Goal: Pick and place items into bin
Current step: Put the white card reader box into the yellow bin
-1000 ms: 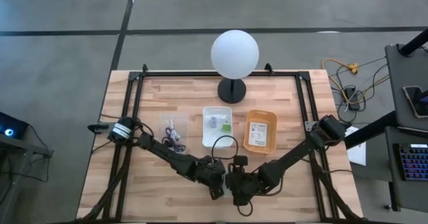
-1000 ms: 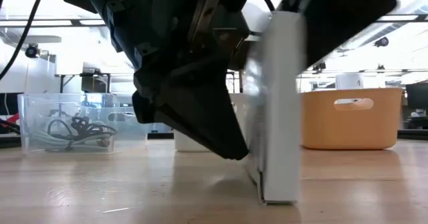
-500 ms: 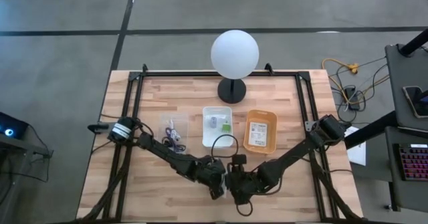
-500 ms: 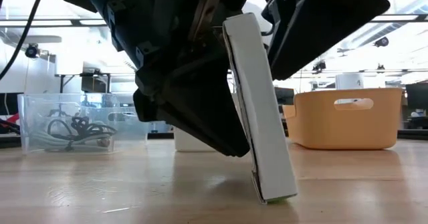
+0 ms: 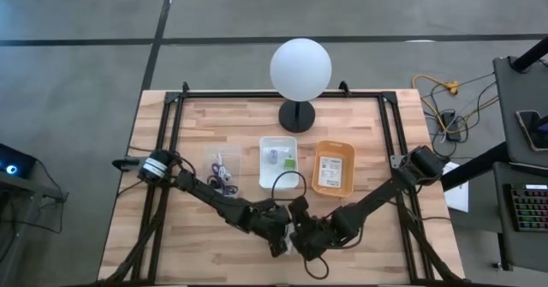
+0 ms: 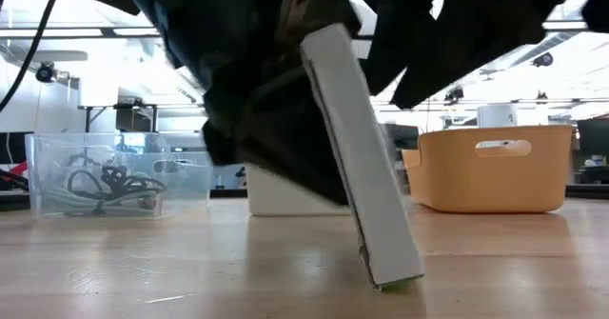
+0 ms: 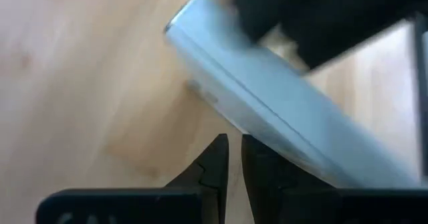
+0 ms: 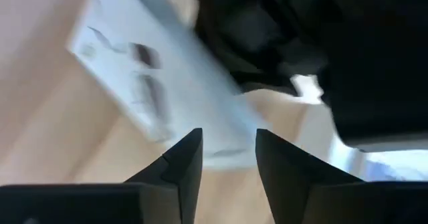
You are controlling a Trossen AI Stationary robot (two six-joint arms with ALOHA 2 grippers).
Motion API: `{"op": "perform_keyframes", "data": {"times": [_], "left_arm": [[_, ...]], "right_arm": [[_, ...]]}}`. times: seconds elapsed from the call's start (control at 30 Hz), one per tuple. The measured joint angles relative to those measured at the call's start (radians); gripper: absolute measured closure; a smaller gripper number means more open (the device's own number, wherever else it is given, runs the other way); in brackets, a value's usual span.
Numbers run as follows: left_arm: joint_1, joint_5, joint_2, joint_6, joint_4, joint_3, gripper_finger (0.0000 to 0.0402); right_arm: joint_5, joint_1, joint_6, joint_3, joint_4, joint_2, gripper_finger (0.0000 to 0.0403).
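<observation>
A flat white printed packet [image 6: 366, 157] stands on its lower edge [image 6: 390, 279] on the wood near the table's near edge. It tilts, with its top toward my left gripper. My left gripper [image 7: 234, 158] is shut and sits low beside the packet [image 7: 267, 114], also seen in the high view [image 5: 279, 234]. My right gripper [image 8: 227, 158] is open. Its fingers stand beside the packet, and it shows in the high view too [image 5: 301, 237]. The clear bin [image 5: 222, 169] holds thin cables. My left gripper has its shut fingertips [image 7: 253, 150] right at the packet's long narrow side [image 7: 281, 127], coming slanted down from the table's left. The packet's top [image 6: 324, 43] leans toward this gripper while its lower edge stays on the table. Whether they touch, I cannot tell. My right gripper is open beside the packet, and I cannot tell whether a finger touches it.
Three bins stand in a row behind the arms: the clear one, a white one [image 5: 277, 160] with small items, and an orange one [image 5: 334, 169] with a printed packet inside. A lamp with a white globe [image 5: 300, 68] stands at the far edge. Bare wood lies left and right.
The packet has tipped. It stood upright a second ago, and now its top leans toward the table's left while its lower edge stays put. My right gripper has moved a little toward the left arm, and the packet's top has come out from under it.
</observation>
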State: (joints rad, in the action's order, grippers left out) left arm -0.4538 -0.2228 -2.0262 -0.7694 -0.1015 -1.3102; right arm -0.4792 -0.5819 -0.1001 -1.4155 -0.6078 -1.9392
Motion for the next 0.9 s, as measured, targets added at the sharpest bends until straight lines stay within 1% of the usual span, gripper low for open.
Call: {"op": "perform_keyframes", "data": {"times": [0.07,0.13,0.3,0.43,0.5,0.57,0.63,0.7,0.77,0.83,0.9], "left_arm": [[-0.006,-0.026,0.002,0.028,0.040,0.000,0.0375],[-0.007,-0.043,0.004,0.036,0.048,-0.005,0.0375],[-0.006,-0.045,0.004,0.036,0.044,-0.004,0.0375],[-0.006,-0.063,0.004,0.037,0.050,-0.004,0.0375],[-0.004,-0.068,0.004,0.037,0.056,-0.003,0.0375],[-0.004,-0.068,0.004,0.037,0.060,-0.001,0.0375],[-0.004,-0.066,0.004,0.037,0.065,0.002,0.0375],[-0.004,-0.063,0.004,0.040,0.070,0.003,0.0375],[-0.004,-0.043,0.004,0.044,0.082,0.002,0.0375],[-0.004,-0.006,0.003,0.044,0.112,0.002,0.0375],[-0.004,0.014,0.003,0.044,0.123,0.002,0.0375]], "right_arm": [[-0.025,0.007,0.012,0.000,-0.034,0.008,0.0262],[-0.023,0.015,0.049,0.001,-0.083,0.019,0.0248],[0.034,0.025,0.120,0.009,-0.179,0.038,0.0217],[0.070,0.022,0.200,0.015,-0.221,0.046,0.0205],[0.106,0.011,0.287,0.015,-0.286,0.051,0.0205],[0.184,-0.005,0.405,0.027,-0.340,0.055,0.0204],[0.278,-0.031,0.546,0.058,-0.327,0.058,0.0204],[0.358,-0.060,0.704,0.100,-0.277,0.058,0.0207],[0.412,-0.084,0.861,0.152,-0.175,0.058,0.0214],[0.419,-0.103,0.988,0.205,-0.089,0.058,0.0225],[0.407,-0.110,1.081,0.241,-0.036,0.057,0.0238]]}}
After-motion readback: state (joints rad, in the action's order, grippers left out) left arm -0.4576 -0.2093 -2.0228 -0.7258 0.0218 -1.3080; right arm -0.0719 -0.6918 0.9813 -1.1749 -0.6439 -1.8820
